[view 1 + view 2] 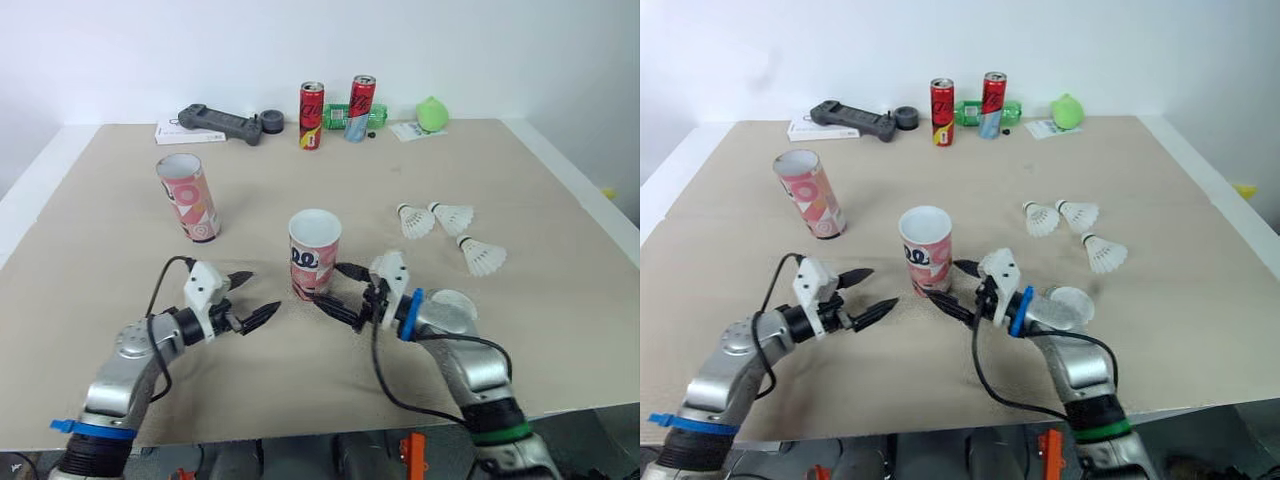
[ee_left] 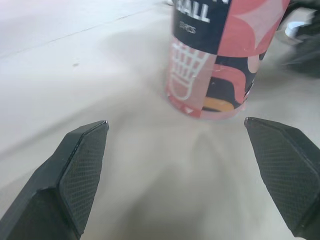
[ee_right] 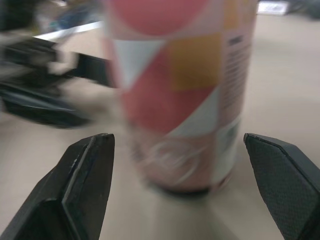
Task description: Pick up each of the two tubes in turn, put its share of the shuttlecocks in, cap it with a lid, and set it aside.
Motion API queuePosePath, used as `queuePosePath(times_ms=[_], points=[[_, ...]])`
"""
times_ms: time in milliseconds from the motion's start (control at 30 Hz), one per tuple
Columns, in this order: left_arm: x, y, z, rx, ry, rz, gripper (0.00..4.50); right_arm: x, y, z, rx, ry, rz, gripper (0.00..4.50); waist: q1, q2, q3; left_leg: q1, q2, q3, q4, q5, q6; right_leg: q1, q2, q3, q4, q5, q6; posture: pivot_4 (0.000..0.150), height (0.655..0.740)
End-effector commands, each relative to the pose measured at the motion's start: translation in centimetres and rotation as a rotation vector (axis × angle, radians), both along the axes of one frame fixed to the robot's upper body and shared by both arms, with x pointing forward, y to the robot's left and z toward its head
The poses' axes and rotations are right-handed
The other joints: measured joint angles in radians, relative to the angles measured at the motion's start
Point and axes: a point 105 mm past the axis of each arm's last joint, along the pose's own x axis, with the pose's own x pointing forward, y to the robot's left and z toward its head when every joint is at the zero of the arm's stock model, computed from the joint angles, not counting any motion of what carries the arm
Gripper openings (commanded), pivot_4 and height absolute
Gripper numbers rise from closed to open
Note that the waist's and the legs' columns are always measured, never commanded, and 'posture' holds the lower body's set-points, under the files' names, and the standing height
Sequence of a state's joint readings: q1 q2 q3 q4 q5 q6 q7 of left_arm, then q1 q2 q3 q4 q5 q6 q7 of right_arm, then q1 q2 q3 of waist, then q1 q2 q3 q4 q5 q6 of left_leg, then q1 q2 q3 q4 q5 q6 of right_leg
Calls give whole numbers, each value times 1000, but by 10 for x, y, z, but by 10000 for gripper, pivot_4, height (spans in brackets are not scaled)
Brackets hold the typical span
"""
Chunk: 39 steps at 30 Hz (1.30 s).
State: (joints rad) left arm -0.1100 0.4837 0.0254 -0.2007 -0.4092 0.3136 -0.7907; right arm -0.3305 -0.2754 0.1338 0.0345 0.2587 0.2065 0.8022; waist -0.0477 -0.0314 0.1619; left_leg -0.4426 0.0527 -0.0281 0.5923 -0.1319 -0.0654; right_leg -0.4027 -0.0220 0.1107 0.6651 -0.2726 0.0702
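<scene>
Right claw (image 1: 328, 285) and left claw (image 1: 264, 290) gape empty, flanking the upright printed tube (image 1: 314, 255). I see matte tabletop (image 1: 100, 250) around it.

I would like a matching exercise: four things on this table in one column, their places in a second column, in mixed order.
1. near tube
2. far tube
3. shuttlecocks
4. red cans

A. near the table's back edge
B. lying on the robot's right side
C. standing between left gripper and right gripper
D. standing on the robot's left side, farther off

Pairs: 1-C, 2-D, 3-B, 4-A
</scene>
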Motion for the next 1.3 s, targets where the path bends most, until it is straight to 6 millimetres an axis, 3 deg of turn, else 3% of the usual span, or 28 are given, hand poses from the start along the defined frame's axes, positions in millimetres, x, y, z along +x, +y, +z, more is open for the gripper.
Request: queuePosePath(times_ms=[33, 233, 500, 600, 767, 1133, 1300], points=[[-10, 3, 15, -17, -31, -13, 45000, 11, 12, 12, 36, -63, 22, 44238, 0, -1, 0, 0, 0, 1, 0, 0, 0, 0, 0, 0, 0, 0, 0, 1500, 7400], [-18, 2, 18, -30, -35, 14, 45000, 18, 34, 19, 90, -52, 79, 44238, 0, -1, 1, -1, 1, 0, -3, -1, -1, -1, 2, 0, 0, 0, 0, 1500, 7400], [-20, 4, 18, -20, -50, 41, 45000, 34, 53, 12, 74, -43, 101, 44238, -1, 0, 1, 0, 4, 0, -4, -1, -1, -1, 4, 0, 0, 0, -2, 1500, 7400], [-19, 4, 18, -18, -54, 49, 45000, 37, 54, 8, 65, -43, 104, 44238, -1, 0, 1, 1, 5, 0, -4, 0, -1, -1, 5, 0, 0, 0, -3, 1500, 7400], [-19, 5, 18, -15, -57, 57, 45000, 34, 50, 5, 56, -49, 113, 29916, -1, 0, 1, 2, 6, 1, -3, 0, -1, -1, 5, 0, 0, 1, -4, 1500, 7400], [-10, 2, 16, -9, -63, 40, 45000, 22, 35, 4, 21, -58, 116, 29916, 1, 0, 1, 2, 6, 1, -4, -1, -1, 0, 5, 0, 1, 0, -3, 1500, 7400], [-8, -1, 15, -8, -64, 14, 45000, 15, 31, -9, -42, -41, 124, 29916, 0, 0, 1, 2, 6, 0, -4, 0, -1, 0, 6, 0, 1, 1, -2, 1500, 7400]])
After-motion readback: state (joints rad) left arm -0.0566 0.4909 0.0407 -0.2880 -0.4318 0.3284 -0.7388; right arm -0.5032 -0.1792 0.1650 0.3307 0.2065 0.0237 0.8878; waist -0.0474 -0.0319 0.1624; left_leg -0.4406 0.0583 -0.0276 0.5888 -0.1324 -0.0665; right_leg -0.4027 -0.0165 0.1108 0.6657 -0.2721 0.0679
